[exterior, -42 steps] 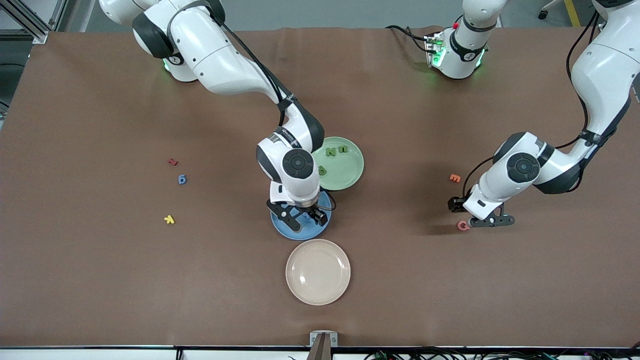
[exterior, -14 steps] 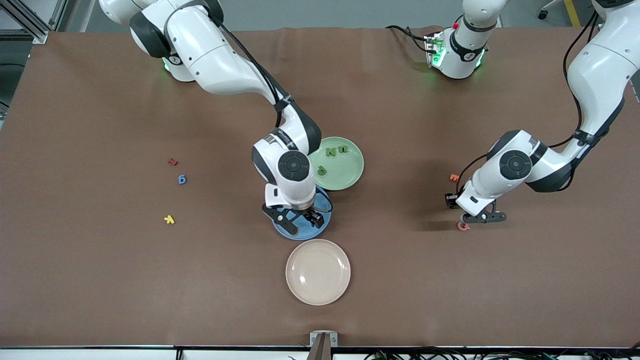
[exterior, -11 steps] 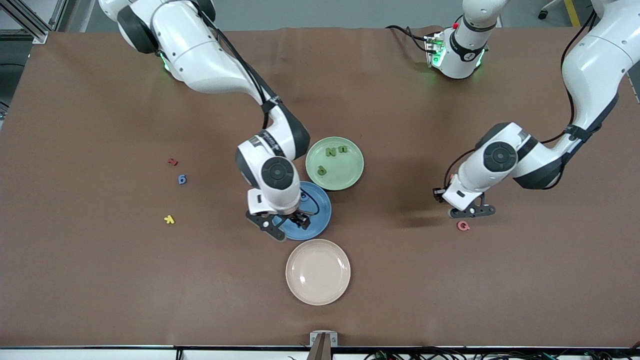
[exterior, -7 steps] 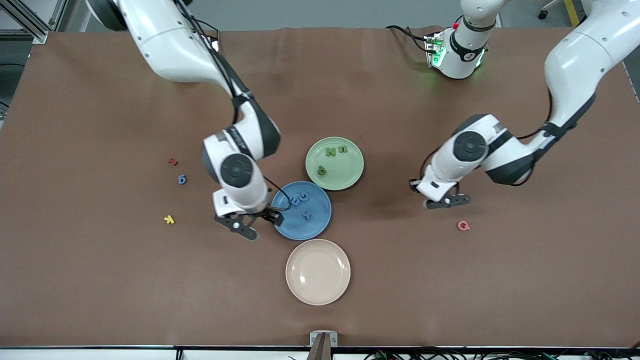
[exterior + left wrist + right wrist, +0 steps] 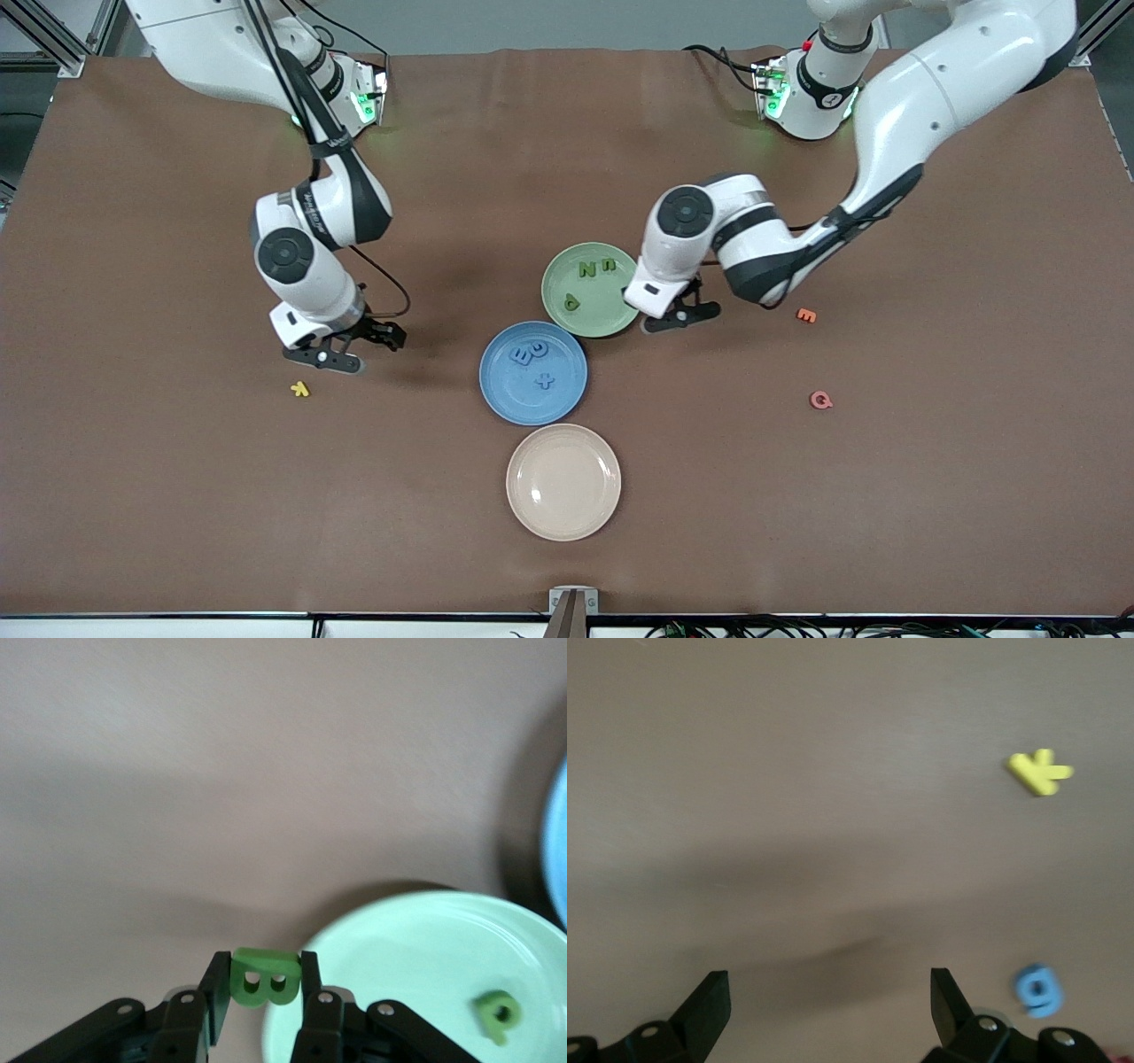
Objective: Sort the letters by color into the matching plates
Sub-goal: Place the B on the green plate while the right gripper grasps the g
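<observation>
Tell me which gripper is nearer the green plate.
Left. The left gripper, shut on a green letter B, hangs at the green plate's rim. The right gripper, open, is off toward the right arm's end, by the yellow letter.

bare tabletop point(image 5: 221, 496) around right gripper point(image 5: 341, 346), yellow letter point(image 5: 300, 388) just beside, three plates point(image 5: 563, 523) clustered mid-table
</observation>
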